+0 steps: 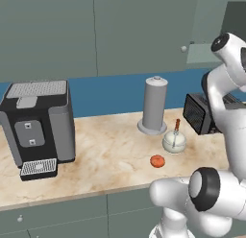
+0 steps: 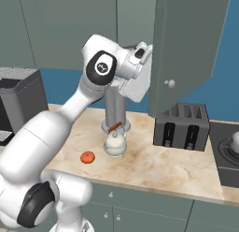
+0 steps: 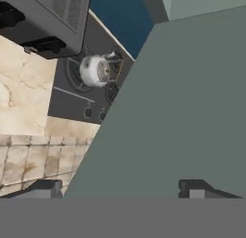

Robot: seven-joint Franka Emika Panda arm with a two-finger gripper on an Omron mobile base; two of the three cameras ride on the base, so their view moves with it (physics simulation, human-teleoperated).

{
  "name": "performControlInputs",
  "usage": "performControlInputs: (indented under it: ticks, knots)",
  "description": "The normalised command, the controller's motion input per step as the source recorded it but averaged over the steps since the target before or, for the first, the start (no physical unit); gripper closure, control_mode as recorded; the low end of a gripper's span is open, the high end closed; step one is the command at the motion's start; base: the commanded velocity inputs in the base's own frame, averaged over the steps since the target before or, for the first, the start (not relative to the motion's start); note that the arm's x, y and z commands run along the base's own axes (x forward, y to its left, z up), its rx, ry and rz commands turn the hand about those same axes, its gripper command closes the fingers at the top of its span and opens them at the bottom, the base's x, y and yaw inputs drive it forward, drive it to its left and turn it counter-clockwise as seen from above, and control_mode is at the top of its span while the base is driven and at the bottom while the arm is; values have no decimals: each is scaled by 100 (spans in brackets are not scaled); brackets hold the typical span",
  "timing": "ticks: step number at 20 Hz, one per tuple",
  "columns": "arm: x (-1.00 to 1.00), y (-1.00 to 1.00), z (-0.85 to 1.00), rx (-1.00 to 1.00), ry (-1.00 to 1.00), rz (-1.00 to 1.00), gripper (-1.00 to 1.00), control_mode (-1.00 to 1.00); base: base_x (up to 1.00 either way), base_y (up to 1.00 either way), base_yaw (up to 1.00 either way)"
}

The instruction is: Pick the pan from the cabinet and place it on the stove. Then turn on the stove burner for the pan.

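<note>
Cabinet [image 2: 189,44] door swung open at upper right.
The grey-green flat panel with its round knob [image 2: 171,83] was faced by the spread, empty end effector [image 3: 120,188].

Even, soft, diffuse light in all views; source direction not readable. Moderate brightness, no glare. Faint soft shadows on bench [image 1: 105,160] under coffee machine [image 1: 41,122] and beside grey canister [image 1: 154,105]. Mild sheen on white arm [image 2: 56,133]; small highlight on kettle [image 3: 96,70]. Rendered look: flat colours, low resolution, slight softness and jagged edges throughout. No motion blur, no edge distortion. Hand view: open cabinet door [image 3: 182,102] close to lens, flat unshaded grey-green, edges sharp.
</note>
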Motion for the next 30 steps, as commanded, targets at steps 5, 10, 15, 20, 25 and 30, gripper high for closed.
performControlInputs:
  ticks: [5,10,15,20,25,30]
  knots:
    - [0,-76,-15,6,3,-4,-100,-100,0,0,0]
    - [0,-55,-21,6,0,-4,-100,-100,0,0,0]
    - [0,-30,-9,3,-1,0,-100,-100,0,0,0]
    - [-2,2,-3,4,-6,0,-100,-100,0,0,0]
    - [-26,93,-4,0,-19,1,-100,-100,0,0,0]
    - [-28,100,-20,2,-29,8,-100,-100,0,0,0]
